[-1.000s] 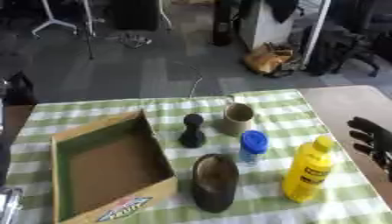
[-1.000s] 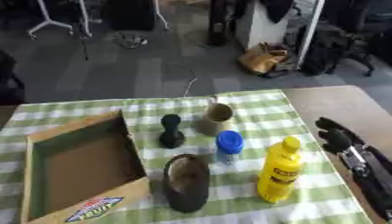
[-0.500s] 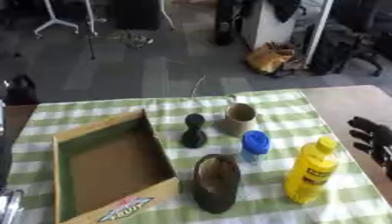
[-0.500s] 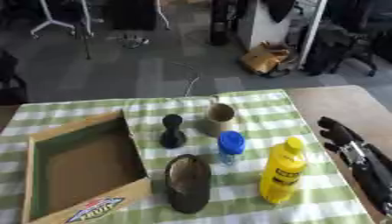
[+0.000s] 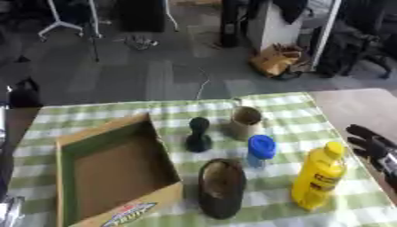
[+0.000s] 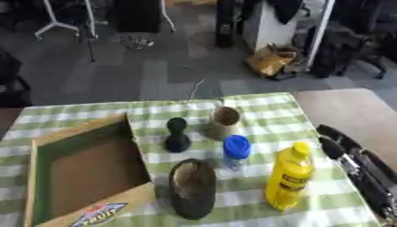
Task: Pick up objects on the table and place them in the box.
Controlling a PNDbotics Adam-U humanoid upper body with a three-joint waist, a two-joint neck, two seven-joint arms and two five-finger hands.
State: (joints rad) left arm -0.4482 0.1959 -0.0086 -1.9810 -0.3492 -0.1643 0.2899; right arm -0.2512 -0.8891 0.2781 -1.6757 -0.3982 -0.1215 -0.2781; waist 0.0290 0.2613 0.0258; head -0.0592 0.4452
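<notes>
An open cardboard box (image 5: 71, 146) with a green inner rim sits at the left of the green checked tablecloth. To its right stand a small black pawn-shaped piece (image 5: 198, 135), a tan cup (image 5: 247, 122), a clear bottle with a blue cap (image 5: 260, 150), a dark brown pot (image 5: 222, 187) and a yellow squeeze bottle (image 5: 318, 177). My right hand (image 6: 356, 164) is at the right edge of the table with fingers straight, right of the yellow bottle and not touching it. My left hand is partly in view at the far left edge.
Bare tan table surface (image 6: 345, 111) shows at the right, beyond the cloth. Past the table's far edge are a grey floor, chair legs, a brown bag (image 5: 275, 62) and dark furniture.
</notes>
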